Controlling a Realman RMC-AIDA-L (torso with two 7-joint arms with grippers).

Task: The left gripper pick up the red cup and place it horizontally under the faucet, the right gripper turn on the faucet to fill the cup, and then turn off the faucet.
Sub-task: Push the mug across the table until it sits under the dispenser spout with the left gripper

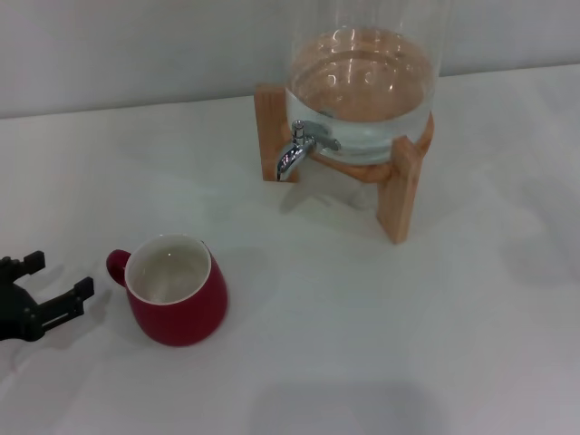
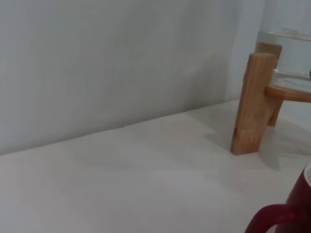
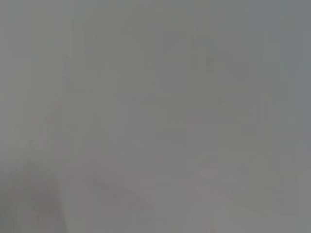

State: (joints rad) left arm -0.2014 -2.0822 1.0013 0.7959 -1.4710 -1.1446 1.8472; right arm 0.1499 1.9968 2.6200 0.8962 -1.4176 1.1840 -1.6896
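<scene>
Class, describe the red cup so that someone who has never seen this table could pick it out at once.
Start at the glass dispenser on its wooden stand at the back of the white table. Come forward and to the left of the faucet: the red cup stands upright there, just right of the open left gripper. It is the only red thing, squat, white inside, with a small loop handle.

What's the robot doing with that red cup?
The robot is just about to grab it. Its left gripper sits at the left edge of the table with its fingers open, right beside the handle of the red cup but not touching it yet. The cup stands upright and empty. The faucet on the glass water jar is farther back, with nothing under it. The right gripper isn't in sight.
</scene>
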